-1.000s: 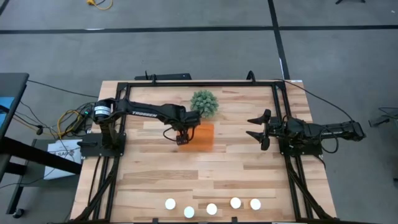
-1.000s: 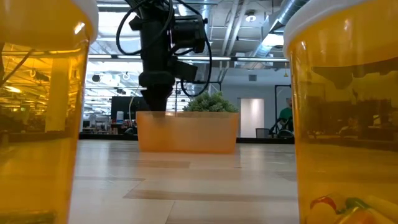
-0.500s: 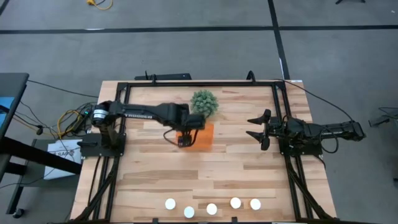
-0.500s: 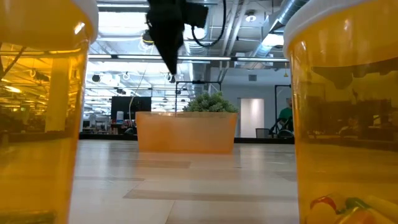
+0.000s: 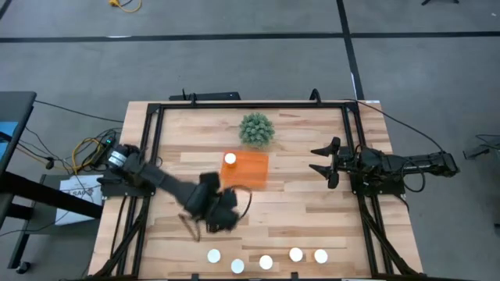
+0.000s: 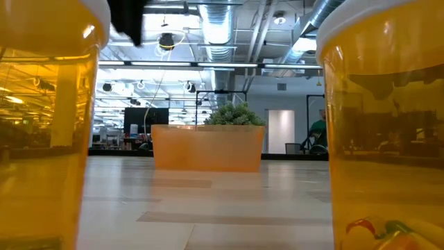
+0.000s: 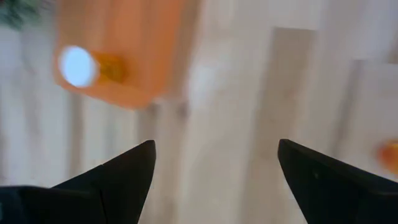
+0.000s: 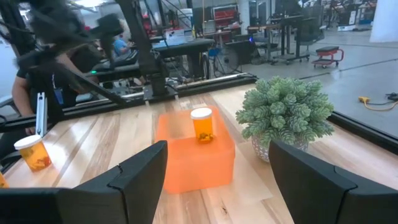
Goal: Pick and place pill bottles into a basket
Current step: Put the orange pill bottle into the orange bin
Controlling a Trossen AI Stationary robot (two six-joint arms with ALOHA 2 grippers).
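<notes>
The orange basket [image 5: 248, 169] sits mid-table, just in front of the green plant [image 5: 256, 129]. One pill bottle [image 5: 230, 159] stands upright in the basket's far left corner; it also shows in the right wrist view [image 8: 202, 124]. Several white-capped bottles [image 5: 266, 261] stand in a row along the near edge. My left gripper [image 5: 219, 212] hangs open and empty between the basket and that row; its fingers show wide apart in the left wrist view [image 7: 214, 162]. My right gripper [image 5: 323, 160] waits open at the table's right side, level with the basket.
The black frame rails [image 5: 156, 133] run along the table's left, far and right sides. In the low view two near bottles [image 6: 41, 125] [image 6: 381, 125] fill the picture's sides. Bare wood lies between the basket and the near row.
My left gripper has risen out of the basket's left part and swung toward the table's near edge, to the near left of the basket. One bottle stays behind, standing in the basket.
</notes>
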